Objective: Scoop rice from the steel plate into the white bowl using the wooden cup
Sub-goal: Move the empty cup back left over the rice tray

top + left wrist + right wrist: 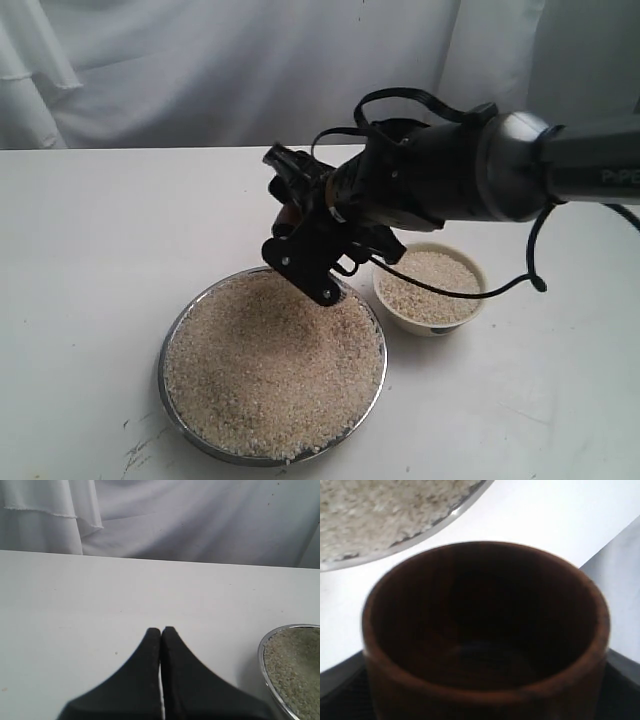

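Observation:
The steel plate (163, 365) sits at the front middle of the table, heaped with rice (270, 370). Just right of it, the white bowl (430, 322) also holds rice. My right gripper (300, 228) hangs over the plate's far rim, shut on the wooden cup (288, 212), which is mostly hidden by the fingers. In the right wrist view the wooden cup (485, 630) is dark inside with no grains showing, and the plate's rim (420, 537) lies beyond it. My left gripper (161, 630) is shut and empty, high over bare table beside the plate's edge (261, 655).
A white cloth (200, 70) hangs behind the table's far edge. The right arm (480, 170) and its looping black cable (520, 285) pass above the white bowl. Scuff marks (135, 450) are on the table at the front left.

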{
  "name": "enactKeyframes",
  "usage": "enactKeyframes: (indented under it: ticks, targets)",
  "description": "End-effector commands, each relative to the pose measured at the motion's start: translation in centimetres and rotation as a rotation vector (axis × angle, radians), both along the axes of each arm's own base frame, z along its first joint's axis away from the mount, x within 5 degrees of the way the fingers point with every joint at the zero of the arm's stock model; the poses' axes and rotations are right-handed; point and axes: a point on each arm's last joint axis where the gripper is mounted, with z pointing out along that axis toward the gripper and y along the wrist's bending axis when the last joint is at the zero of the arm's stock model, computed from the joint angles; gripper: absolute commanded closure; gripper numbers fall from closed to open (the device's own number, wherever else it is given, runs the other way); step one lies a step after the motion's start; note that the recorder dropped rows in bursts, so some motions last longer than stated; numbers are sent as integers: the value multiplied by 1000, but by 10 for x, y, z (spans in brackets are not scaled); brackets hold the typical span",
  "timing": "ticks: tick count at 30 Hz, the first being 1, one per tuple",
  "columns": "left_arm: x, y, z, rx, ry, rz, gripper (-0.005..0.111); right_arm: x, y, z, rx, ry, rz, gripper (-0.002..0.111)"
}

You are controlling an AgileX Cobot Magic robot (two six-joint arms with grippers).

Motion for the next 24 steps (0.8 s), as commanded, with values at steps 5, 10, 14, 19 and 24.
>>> enactKeyframes:
  ticks: [5, 10, 14, 19, 24]
  targets:
    - [0, 0, -1, -4, -7, -1, 107, -3, 31, -10, 61, -71, 201, 108]
    - [0, 0, -1, -4, -7, -1, 107, -10, 45, -22, 90, -68, 278, 108]
    - [0, 0, -1, -4, -7, -1, 107, -13, 56, -33, 69, -74, 328, 108]
    - [0, 0, -1, -4, -7, -1, 107, -20, 65, -36, 73, -82, 376, 108]
    - [0, 0, -1, -4, -7, -1, 107, -23, 69, -43, 51, -90, 419, 108]
